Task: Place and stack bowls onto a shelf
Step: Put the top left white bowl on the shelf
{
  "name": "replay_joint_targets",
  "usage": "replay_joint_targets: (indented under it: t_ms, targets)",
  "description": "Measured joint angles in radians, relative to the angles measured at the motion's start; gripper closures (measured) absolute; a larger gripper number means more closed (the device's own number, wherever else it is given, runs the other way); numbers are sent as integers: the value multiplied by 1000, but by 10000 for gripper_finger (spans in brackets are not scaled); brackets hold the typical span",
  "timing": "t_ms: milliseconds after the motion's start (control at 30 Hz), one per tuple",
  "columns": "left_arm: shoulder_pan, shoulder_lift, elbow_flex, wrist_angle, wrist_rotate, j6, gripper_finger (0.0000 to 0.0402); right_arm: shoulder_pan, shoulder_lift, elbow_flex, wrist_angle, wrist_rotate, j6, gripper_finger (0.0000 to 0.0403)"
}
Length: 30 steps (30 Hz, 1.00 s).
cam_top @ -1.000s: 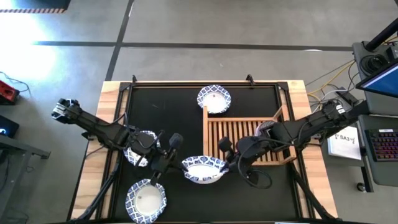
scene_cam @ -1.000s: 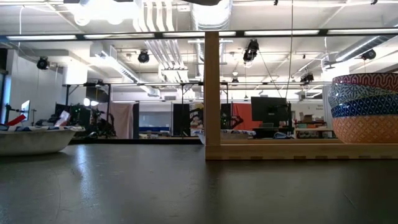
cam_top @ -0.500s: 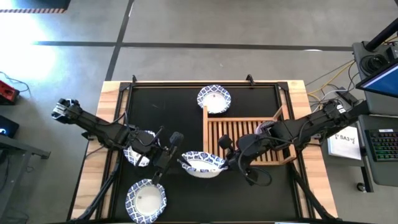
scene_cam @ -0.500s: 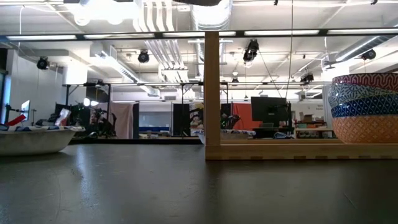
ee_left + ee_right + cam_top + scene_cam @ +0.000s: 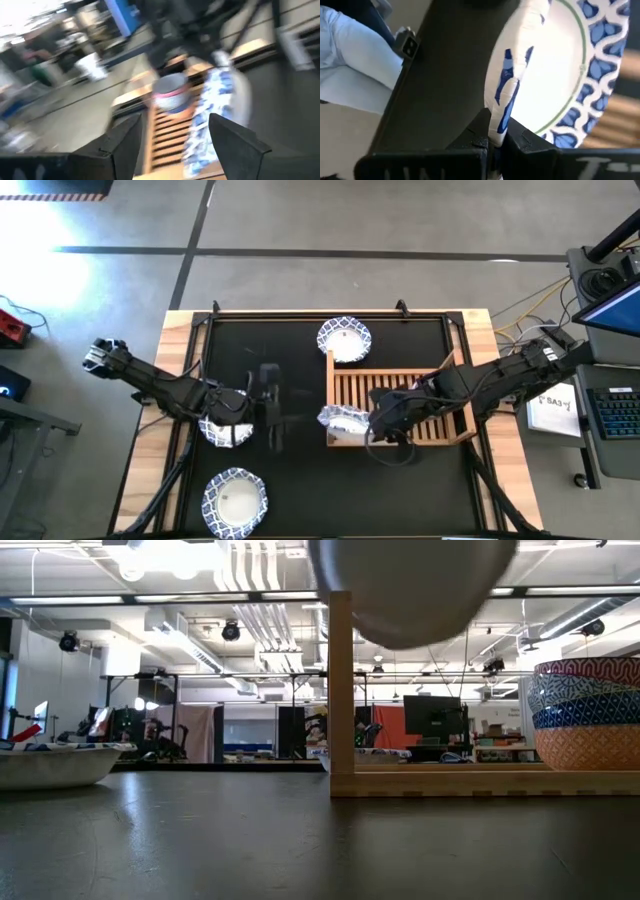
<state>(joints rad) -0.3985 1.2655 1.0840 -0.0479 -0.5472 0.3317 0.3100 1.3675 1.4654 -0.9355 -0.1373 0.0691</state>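
My right gripper (image 5: 368,423) is shut on a large blue-and-white bowl (image 5: 343,423), which hangs steeply tilted above the near left corner of the shelf (image 5: 400,385). In the low view its pale underside (image 5: 415,585) fills the top, beside a shelf post (image 5: 341,690). My left gripper (image 5: 268,408) stands open to the left of this bowl, holding nothing; its wrist view shows the bowl (image 5: 215,115) beyond the open gripper (image 5: 176,120). A stack of small bowls (image 5: 590,715) rests on the shelf's right part. My right gripper pinches the bowl's rim (image 5: 499,125) between its two fingers, one on the patterned inside and one on the white outside. It comes from the table's right, slanting down. The bowl is lifted clear of shelf and table, tipped almost onto its edge.
Three more large bowls sit on the black mat: one at the far edge by the shelf's far left corner (image 5: 345,340), one under my left arm (image 5: 225,428), one at the near left (image 5: 235,498). The mat between my left gripper and the shelf is bare.
My left gripper has opened, let go of the bowl and swung away toward the far left. My right gripper has carried the bowl toward the table's right and far side, over the shelf's near left corner, rolling so the bowl tips from level onto its edge.
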Motion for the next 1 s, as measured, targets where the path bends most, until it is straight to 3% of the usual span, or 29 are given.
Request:
replay_joint_targets:
  t_ms: [167, 267, 600, 1000]
  targets:
    - [0, 0, 0, 0, -46, 0, 188, -2, 0, 0, -61, -66, 134, 394]
    - [1, 0, 0, 0, -47, -1, 188, -1, 3, 0, -70, -49, 182, 394]
    - [1, 0, 0, -2, -47, -30, 188, -6, 82, -12, -197, 310, 219, 394]
    - [1, -1, 0, -33, -48, -31, 188, -7, 330, -14, -213, 374, 114, 394]
